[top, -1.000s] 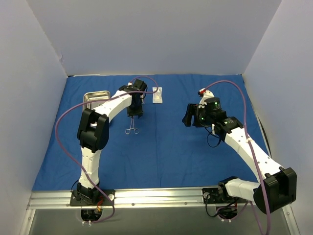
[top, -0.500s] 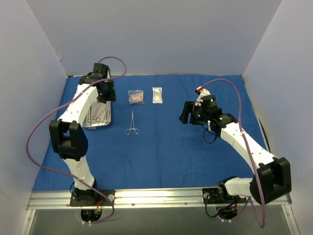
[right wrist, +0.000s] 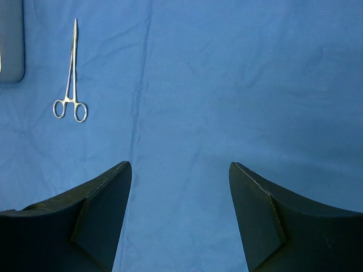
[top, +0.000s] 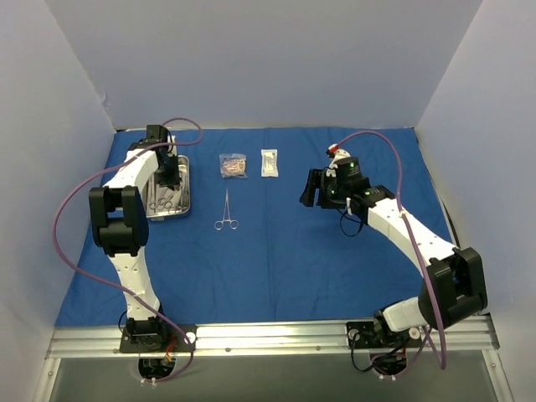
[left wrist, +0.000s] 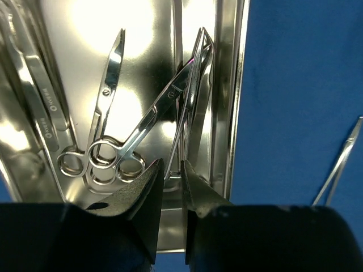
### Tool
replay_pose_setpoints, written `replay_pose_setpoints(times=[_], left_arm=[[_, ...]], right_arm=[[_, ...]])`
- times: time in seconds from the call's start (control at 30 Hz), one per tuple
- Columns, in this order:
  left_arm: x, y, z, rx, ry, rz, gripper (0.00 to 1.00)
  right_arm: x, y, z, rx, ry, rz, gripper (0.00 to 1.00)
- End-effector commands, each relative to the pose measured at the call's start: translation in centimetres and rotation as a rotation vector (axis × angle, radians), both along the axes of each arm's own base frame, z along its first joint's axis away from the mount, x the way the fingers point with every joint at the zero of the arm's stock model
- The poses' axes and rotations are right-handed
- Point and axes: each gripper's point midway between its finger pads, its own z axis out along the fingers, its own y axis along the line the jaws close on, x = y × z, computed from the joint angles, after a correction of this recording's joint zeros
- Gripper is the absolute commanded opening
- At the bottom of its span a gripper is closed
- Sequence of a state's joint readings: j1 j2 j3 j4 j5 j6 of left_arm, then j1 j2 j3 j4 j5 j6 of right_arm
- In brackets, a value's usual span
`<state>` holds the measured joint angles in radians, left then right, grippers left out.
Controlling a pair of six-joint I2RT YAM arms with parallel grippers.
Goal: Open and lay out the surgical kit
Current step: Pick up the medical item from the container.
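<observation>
The blue cloth wrap (top: 276,260) lies spread flat over the table. At the left stands the steel tray (top: 188,201) (left wrist: 142,34), holding scissors (left wrist: 142,122) and tweezers (left wrist: 39,96). My left gripper (top: 170,178) (left wrist: 172,164) is down inside the tray. Its jaws stand narrowly apart, closed on the near end of thin tweezers (left wrist: 190,96) that lie by the tray's right wall. One clamp (top: 226,209) (right wrist: 71,73) lies on the cloth right of the tray. Two clear packets (top: 233,165) (top: 269,162) lie behind it. My right gripper (top: 311,189) (right wrist: 180,164) hovers open and empty over bare cloth.
White walls close in the table on the left, back and right. The tray's corner (right wrist: 11,39) shows at the left edge of the right wrist view. The clamp's tip (left wrist: 340,164) shows on the cloth just right of the tray.
My left arm swung from above the clamp on the cloth over to the tray, dropped in, and its jaws narrowed round the tweezers. The right gripper drifted a little left.
</observation>
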<state>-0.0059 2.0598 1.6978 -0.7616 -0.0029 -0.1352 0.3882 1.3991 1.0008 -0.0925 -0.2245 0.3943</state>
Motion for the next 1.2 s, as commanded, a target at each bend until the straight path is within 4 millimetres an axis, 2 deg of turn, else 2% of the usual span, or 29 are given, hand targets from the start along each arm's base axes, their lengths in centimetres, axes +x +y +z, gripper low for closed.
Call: replay_pose_setpoints(times=[0.0, 0.27, 0.63, 0.73, 1.07, 1.17], left_arm=[[1.7, -0.1, -0.2, 0.016, -0.063, -0.078, 0.27], [0.4, 0.0, -3.4, 0.023, 0.000, -0.098, 0.29], [-0.3, 0.1, -4.7, 0.026, 0.039, -0.086, 0.33], [-0.7, 0.8, -5.4, 0.073, 0.063, -0.068, 0.33], [-2.1, 1.3, -6.8, 0.178, 0.131, -0.038, 0.31], [-2.1, 1.2, -7.0, 0.169, 0.131, -0.017, 0.26]], right_arm=[[0.8, 1.2, 1.3, 0.025, -0.017, 0.024, 0.65], [1.1, 1.6, 0.9, 0.018, -0.004, 0.043, 0.65], [0.9, 1.7, 0.4, 0.016, 0.003, 0.056, 0.65], [0.9, 1.7, 0.3, 0.010, 0.001, 0.057, 0.65], [0.6, 1.4, -0.1, 0.001, -0.001, 0.057, 0.65], [0.5, 1.2, -0.2, -0.007, 0.000, 0.059, 0.65]])
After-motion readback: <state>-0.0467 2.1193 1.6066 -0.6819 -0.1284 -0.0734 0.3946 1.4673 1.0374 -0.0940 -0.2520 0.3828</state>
